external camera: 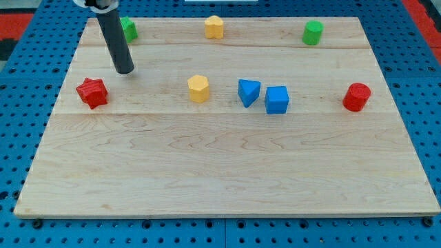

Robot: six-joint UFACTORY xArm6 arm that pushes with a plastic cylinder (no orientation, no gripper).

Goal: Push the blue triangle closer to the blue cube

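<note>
Pale wooden tabletop (227,172): blue triangle (249,91) nearly touching blue cube (277,100), task seemingly done; my tip (125,70) well left, by red star (91,92); no jaws fitted.

One raised view looks down across the whole board (227,179).

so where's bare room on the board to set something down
The whole strip along the view's bottom, below the red star, yellow block and red cylinder, is bare. It is crowded mid-board where the blue triangle and blue cube sit. My tip is upper left.
</note>
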